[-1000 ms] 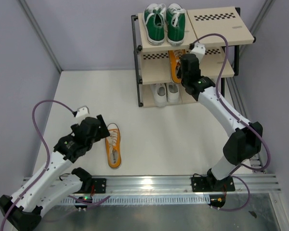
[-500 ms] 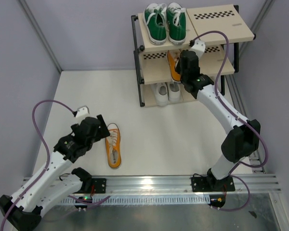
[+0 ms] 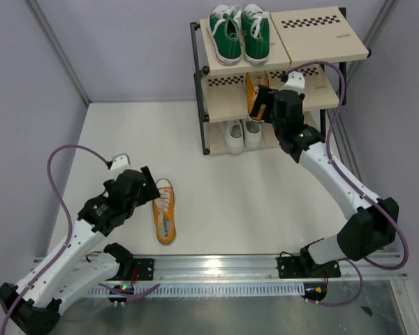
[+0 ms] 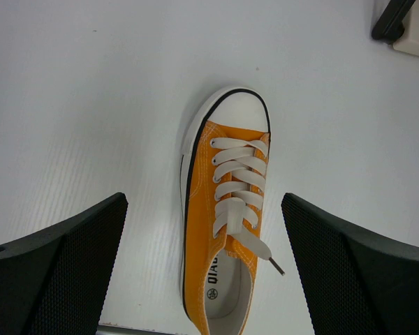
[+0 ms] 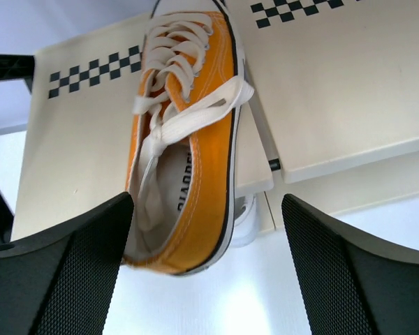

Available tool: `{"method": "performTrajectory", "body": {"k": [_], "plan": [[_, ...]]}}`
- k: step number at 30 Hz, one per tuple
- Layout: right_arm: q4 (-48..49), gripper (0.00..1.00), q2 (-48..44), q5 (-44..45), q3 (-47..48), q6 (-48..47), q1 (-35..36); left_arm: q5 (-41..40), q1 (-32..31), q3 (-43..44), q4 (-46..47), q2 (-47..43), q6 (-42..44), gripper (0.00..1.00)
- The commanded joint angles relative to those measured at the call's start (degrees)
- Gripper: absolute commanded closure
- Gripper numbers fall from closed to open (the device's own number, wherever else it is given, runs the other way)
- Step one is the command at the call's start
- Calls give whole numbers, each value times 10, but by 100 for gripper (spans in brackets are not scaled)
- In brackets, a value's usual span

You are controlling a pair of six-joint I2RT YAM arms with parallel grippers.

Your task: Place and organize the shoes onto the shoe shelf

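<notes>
While both jaws gape, one orange sneaker (image 4: pixel 223 209) lies on the table (image 4: pixel 91 105), its mate (image 5: pixel 199 160) on the shelf (image 5: pixel 77 160).

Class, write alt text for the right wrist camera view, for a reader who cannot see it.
An orange sneaker with white laces lies on a beige, checker-striped shelf board, its heel jutting over the near edge. The right gripper is open, its two black fingers framing the shoe without touching it.
</notes>
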Motion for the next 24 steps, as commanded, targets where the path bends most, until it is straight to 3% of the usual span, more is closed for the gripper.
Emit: {"method": "performTrajectory", "body": {"k": [1,13,24], "plan": [[0,8,-42,-60,-41,-43,6,3,3,0,24,-2,9,4],[4,5,-19,-104,-47,-69,6,-4,3,-1,19,-4,11,4],[-8,6,3,-66,-7,-66,6,-6,3,1,26,6,17,4]]}}
